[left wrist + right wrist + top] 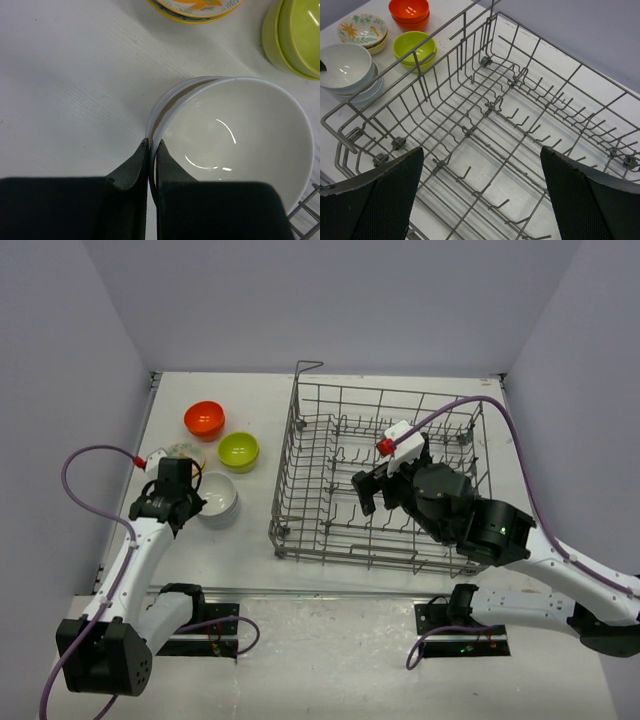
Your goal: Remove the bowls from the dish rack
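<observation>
The grey wire dish rack [300, 455] stands right of centre and holds no bowls; its tines fill the right wrist view [490, 107]. My right gripper [373, 490] hovers open over the rack's middle. Left of the rack sit stacked white bowls [217, 498], a lime-green stack [239, 450], an orange-red stack [204, 419] and a cream patterned stack [186, 453]. My left gripper [188, 492] is shut on the rim of the top white bowl [240, 135], which rests tilted in the stack. The right wrist view also shows the white [342, 62], green [414, 47], orange [409, 10] and patterned [362, 30] stacks.
The table [250, 540] is white with purple-grey walls around it. The rack's taller corner post [300, 368] rises at its far-left corner. A purple cable [75, 480] loops beside the left arm, another [520, 455] over the right arm.
</observation>
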You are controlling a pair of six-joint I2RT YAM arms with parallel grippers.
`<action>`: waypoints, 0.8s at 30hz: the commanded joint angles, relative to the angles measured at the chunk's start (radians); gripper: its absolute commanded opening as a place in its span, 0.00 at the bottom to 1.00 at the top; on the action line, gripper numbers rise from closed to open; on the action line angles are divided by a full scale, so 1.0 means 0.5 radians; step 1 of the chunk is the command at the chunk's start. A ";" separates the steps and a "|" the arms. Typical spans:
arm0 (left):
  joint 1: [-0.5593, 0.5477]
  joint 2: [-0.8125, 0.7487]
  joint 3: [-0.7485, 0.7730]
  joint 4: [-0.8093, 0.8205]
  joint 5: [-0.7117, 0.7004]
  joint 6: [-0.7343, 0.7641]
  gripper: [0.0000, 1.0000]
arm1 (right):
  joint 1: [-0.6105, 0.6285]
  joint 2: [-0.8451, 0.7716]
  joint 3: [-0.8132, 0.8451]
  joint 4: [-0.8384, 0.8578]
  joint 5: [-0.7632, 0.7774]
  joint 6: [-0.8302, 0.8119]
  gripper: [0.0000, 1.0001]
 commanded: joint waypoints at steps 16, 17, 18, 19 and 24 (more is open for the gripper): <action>-0.034 -0.124 0.041 0.013 0.063 -0.088 0.70 | -0.005 -0.068 -0.017 0.080 -0.079 0.006 0.99; -0.034 -0.167 0.080 -0.002 0.064 -0.085 0.82 | -0.005 -0.065 -0.017 0.080 -0.076 0.006 0.99; -0.034 -0.192 0.105 -0.036 0.058 -0.073 1.00 | -0.005 -0.059 -0.014 0.080 -0.073 0.010 0.99; -0.034 -0.213 0.178 -0.066 0.048 -0.064 1.00 | -0.008 -0.056 -0.011 0.080 -0.070 0.016 0.99; -0.034 -0.333 0.473 -0.211 -0.007 0.129 1.00 | -0.109 -0.074 0.038 0.022 -0.037 0.175 0.99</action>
